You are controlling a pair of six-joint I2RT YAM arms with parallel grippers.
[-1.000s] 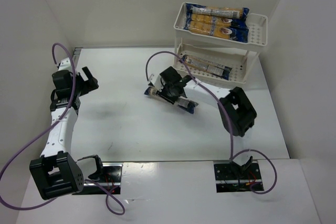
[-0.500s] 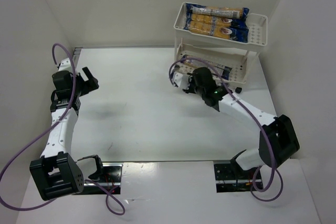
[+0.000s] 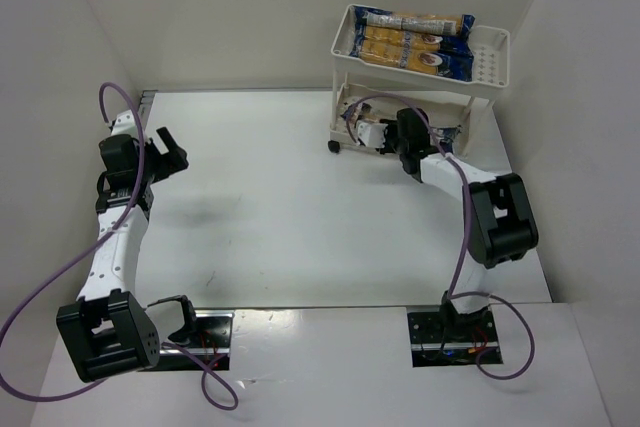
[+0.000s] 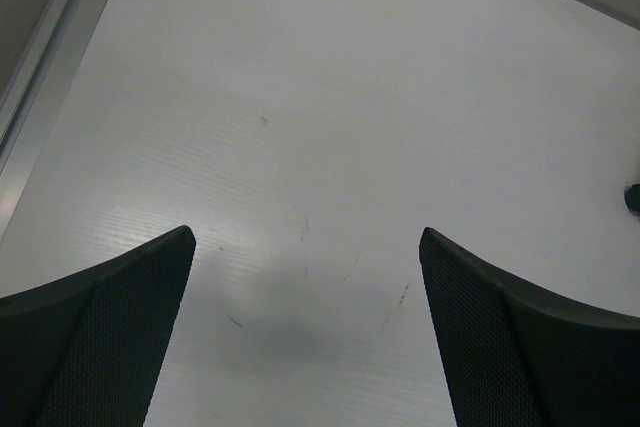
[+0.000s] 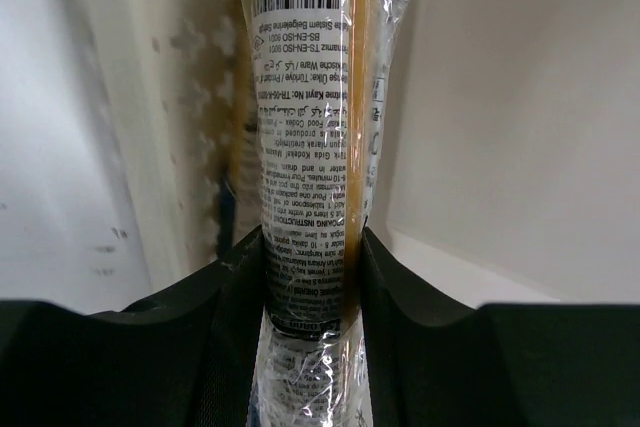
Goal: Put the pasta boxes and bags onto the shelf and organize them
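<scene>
The cream-white two-tier shelf (image 3: 490, 47) stands at the back right. Three pasta bags (image 3: 415, 35) lie on its top tray. My right gripper (image 3: 385, 134) reaches into the lower tier, shut on a pasta bag (image 5: 310, 127) that stands up between my pads (image 5: 240, 287) in the right wrist view, printed white label facing the camera, perforated tray wall (image 5: 190, 97) to the left. Another bag (image 3: 447, 133) peeks out beside the arm on the lower tray. My left gripper (image 3: 168, 152) is open and empty over the bare table at the left (image 4: 305, 247).
White walls enclose the table on three sides. The shelf's black wheel (image 3: 333, 148) sits at its front left corner. Purple cables loop off both arms. A metal strip (image 4: 40, 77) runs along the table's left edge.
My right arm has carried the pasta bag from the table's middle back and right, into the shelf's lower tier. The left arm has not moved.
</scene>
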